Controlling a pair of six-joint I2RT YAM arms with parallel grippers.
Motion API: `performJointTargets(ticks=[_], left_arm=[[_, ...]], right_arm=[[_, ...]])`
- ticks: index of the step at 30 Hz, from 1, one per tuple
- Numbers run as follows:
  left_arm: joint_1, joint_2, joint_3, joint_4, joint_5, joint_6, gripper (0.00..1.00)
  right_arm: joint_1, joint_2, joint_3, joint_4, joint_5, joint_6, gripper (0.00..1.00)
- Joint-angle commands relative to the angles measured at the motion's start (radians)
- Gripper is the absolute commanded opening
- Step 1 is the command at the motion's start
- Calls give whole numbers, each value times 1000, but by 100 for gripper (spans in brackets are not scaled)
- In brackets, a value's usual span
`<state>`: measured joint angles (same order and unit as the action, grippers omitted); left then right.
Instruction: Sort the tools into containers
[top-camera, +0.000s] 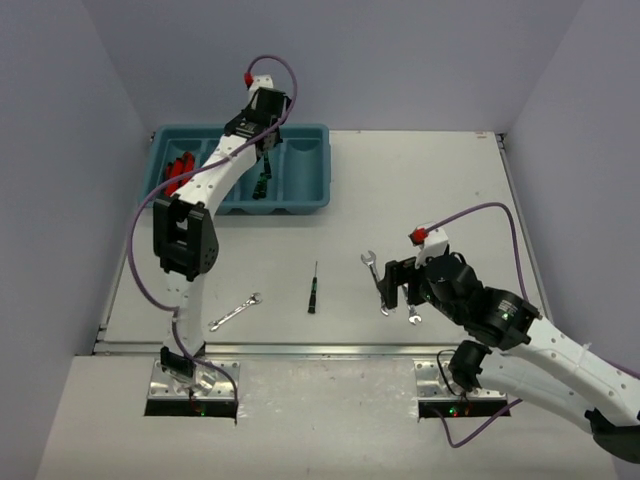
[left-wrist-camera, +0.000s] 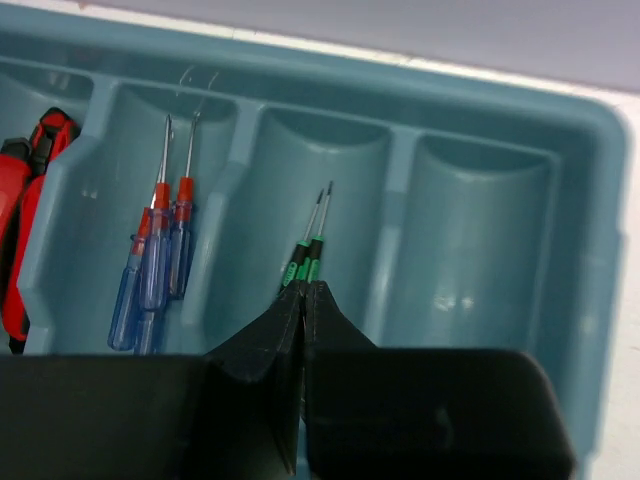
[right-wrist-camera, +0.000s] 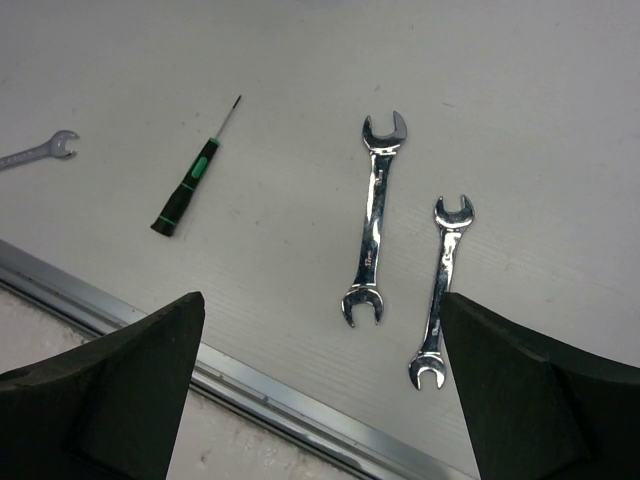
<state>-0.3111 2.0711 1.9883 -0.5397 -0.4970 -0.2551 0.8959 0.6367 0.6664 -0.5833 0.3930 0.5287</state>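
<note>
Four long pockets (left-wrist-camera: 470, 250) sit side by side in the teal tray (left-wrist-camera: 590, 200). The pocket on the far left holds red-and-black pliers (left-wrist-camera: 20, 200). The next one holds red-and-blue screwdrivers (left-wrist-camera: 155, 255). The third holds two black-and-green screwdrivers (left-wrist-camera: 308, 250), lying close together.

The left gripper (left-wrist-camera: 303, 292) hangs over that third pocket with its two fingers pressed flat together. The finger tips cover the back ends of the two green screwdrivers, so I cannot tell if they touch them. Seen from above, the left arm (top-camera: 215, 180) reaches across the tray and hides part of the pockets.

More tools lie loose on the white table (top-camera: 450, 200), well apart from the tray. A bigger wrench (right-wrist-camera: 373, 220) and a smaller wrench (right-wrist-camera: 445, 290) lie side by side, close to the right gripper (right-wrist-camera: 322, 305). Its fingers are spread wide apart. A lone screwdriver (right-wrist-camera: 190, 190) lies to the left of them. A third wrench (top-camera: 235, 312) lies farther left. A metal strip (right-wrist-camera: 260, 385) runs along the near edge of the table.
</note>
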Motion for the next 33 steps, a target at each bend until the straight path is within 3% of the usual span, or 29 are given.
performJointTargets(ticks=[1,10,17,19,20,23,25,30,33], left_arm=[[27,125,160,-150,-56,93,0],[31,124,129,-112,-12,97,0],[33,187,240,-169,16,100,1],[33,188,235,-156,21,100,12],[33,191,231,-149,22,96,24],[33,198,233,-161,14,76,79],[33,180,231,-173,23,56,100],[24,-90,105,-165,30,-64,100],[-30,-466,-258,17,44,-110,100]], right_arm=[[-4,-21,-17,-14,-42,30,99],[-4,54,29,-24,-79,33,99],[-5,167,123,-21,-55,14,99],[-4,197,140,-18,-48,8,99],[-3,219,148,-10,-48,5,99],[-5,248,152,22,-73,3,99],[-5,271,136,56,-90,-2,99],[-5,390,139,164,-165,46,99],[-3,640,252,150,-223,109,99]])
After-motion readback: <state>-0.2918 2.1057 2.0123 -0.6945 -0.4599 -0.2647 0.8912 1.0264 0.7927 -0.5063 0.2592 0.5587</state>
